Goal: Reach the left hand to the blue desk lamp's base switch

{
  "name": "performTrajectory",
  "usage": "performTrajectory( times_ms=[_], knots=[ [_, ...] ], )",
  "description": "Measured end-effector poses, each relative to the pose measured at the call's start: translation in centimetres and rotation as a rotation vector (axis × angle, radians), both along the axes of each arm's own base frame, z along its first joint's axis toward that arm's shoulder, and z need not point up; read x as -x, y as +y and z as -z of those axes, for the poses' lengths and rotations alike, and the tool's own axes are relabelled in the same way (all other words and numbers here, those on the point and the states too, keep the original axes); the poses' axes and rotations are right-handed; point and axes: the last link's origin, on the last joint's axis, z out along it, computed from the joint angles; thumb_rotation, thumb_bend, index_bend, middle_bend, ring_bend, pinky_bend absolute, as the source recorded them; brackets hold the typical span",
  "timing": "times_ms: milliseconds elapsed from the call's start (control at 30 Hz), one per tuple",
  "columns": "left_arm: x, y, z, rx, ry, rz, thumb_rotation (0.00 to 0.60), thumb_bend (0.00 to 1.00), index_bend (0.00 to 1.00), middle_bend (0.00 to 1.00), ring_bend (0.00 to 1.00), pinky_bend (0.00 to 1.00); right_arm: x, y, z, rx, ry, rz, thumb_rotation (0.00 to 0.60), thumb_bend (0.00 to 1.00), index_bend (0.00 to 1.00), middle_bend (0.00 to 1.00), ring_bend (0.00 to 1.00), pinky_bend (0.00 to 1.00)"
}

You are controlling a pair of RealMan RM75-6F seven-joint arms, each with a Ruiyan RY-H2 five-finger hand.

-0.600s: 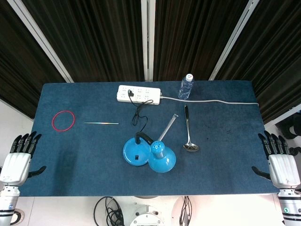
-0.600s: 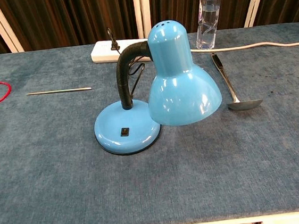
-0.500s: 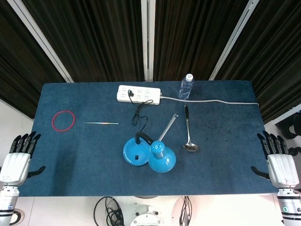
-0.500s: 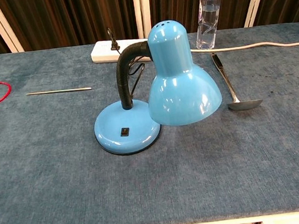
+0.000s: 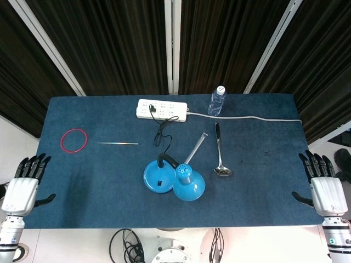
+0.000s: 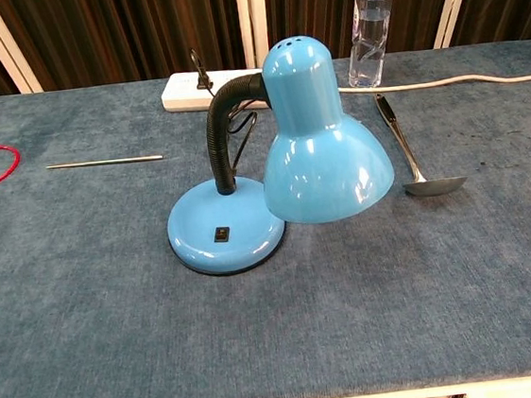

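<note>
From my chest camera the blue desk lamp (image 6: 276,160) stands mid-table, its small black base switch (image 6: 221,233) facing me on the round base, shade drooping to the right. That view shows neither hand. The head camera does: my left hand (image 5: 23,186) sits off the table's left front corner, palm down, fingers apart and straight, thumb out, holding nothing, well apart from the lamp. My right hand (image 5: 324,186) mirrors it at the right front corner, also spread and empty. From above, the lamp's cord runs back to the white power strip (image 5: 162,109). A capped water bottle (image 5: 216,101) stands upright beside the strip; I cannot tell how full it is. A ladle (image 5: 220,156) lies right of the lamp, a red ring (image 5: 74,139) and thin rod (image 5: 118,143) to its left.
</note>
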Motion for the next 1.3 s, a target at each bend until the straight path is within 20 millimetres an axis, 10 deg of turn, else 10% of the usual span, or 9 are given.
performTrajectory(
  times_ms=[67,233,333,1300],
  knots=[
    [-0.3,0.1,0.5,0.022,-0.009,0.015,0.600,0.02,0.00,0.06,0.04,0.17,0.0,0.0,0.1,-0.005,0.001,0.001,0.600,0.01,0.00,0.00,0.00,0.00],
    [-1.2,0.6,2.2,0.083,-0.008,0.051,0.600,0.15,0.00,0.51,0.58,0.68,-0.1,0.2,0.1,-0.007,-0.021,-0.007,0.600,0.02,0.00,0.00,0.00,0.00],
    [-1.8,0.9,3.7,0.144,0.002,0.067,0.600,0.30,0.02,0.71,0.73,0.81,-0.2,0.3,-0.1,0.001,-0.032,-0.023,0.600,0.02,0.00,0.00,0.00,0.00],
    [-11.7,5.0,16.9,0.581,0.032,0.324,0.600,0.38,0.04,0.78,0.80,0.85,0.3,1.7,-1.6,0.063,-0.052,-0.018,0.600,0.03,0.00,0.00,0.00,0.00]
  ],
)
